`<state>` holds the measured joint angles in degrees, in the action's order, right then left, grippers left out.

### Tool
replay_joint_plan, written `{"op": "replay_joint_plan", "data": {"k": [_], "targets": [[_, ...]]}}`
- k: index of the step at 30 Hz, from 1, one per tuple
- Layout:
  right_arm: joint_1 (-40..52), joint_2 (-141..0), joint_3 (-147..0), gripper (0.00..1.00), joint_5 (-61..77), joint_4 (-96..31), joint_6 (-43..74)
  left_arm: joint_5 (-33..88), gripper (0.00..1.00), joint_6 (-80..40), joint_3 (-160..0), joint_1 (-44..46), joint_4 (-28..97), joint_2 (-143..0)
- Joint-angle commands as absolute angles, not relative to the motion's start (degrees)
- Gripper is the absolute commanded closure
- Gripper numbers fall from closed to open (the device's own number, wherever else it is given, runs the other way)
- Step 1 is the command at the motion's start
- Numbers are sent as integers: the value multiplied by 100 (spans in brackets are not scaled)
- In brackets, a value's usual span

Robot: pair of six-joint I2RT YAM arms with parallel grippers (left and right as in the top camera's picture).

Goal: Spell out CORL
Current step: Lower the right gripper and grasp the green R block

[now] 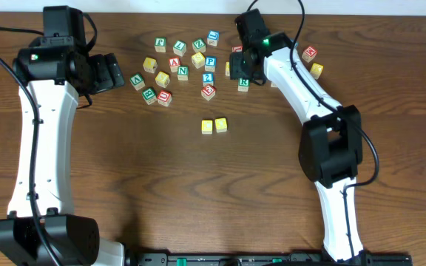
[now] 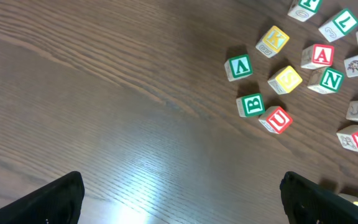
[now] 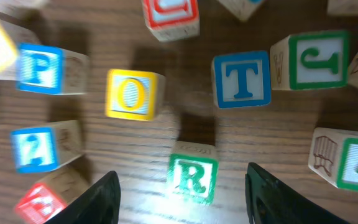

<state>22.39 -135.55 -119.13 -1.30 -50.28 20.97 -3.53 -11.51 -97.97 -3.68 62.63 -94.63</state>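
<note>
R cube (image 3: 192,177): the green R faces up and reads upright in the right wrist view, top of the letter pointing away from the camera. It's a cube, so no long axis to speak of. Edges sit roughly square to the finger line. It's towards the right of the loose cluster, top centre of the table (image 1: 124,185), with a blue T cube (image 3: 241,79) and a yellow O cube (image 3: 132,93) just beyond it

right gripper (image 3: 182,174): half open, one finger on each side of the R cube with wood showing in both gaps. No contact, nothing held

Right arm: base at the bottom right of the overhead view, elbow mid right, forearm running up-left, wrist over the cluster with the fingers pointing down at the R cube

Two yellow-topped cubes (image 1: 214,125): side by side mid table, well below the cluster, tops plain. There's a small gap between them. The row runs left-right, the right one sitting a touch higher in the overhead view

Blue L cube: can't pick it out for certain, the letters are too small or blurred

left gripper (image 2: 182,190): fully spread, bare wood between the fingers, empty

Left arm: up the left edge, wrist bent inward, gripper aimed at the left end of the cluster, near the green V cube (image 2: 238,66) but not touching it
</note>
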Motion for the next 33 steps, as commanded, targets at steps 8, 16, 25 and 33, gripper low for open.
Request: {"op": "replay_joint_plan", "data": {"k": [8,16,25,33], "targets": [[2228,-14025,-12020,45,-202,-4939,2228,-517,1,-1037,-9773,-384,6272,-9504],[2228,-14129,-12020,61,-204,-4895,2270,-517,1,-1037,-9773,-384,6274,-9504],[2228,-14077,-12151,75,-246,-5035,2268,-517,1,-1037,-9773,-384,6270,-9504],[2231,-13708,-12560,77,-180,-5835,2265,-517,1,-1037,-9773,-384,6270,-9504]]}}
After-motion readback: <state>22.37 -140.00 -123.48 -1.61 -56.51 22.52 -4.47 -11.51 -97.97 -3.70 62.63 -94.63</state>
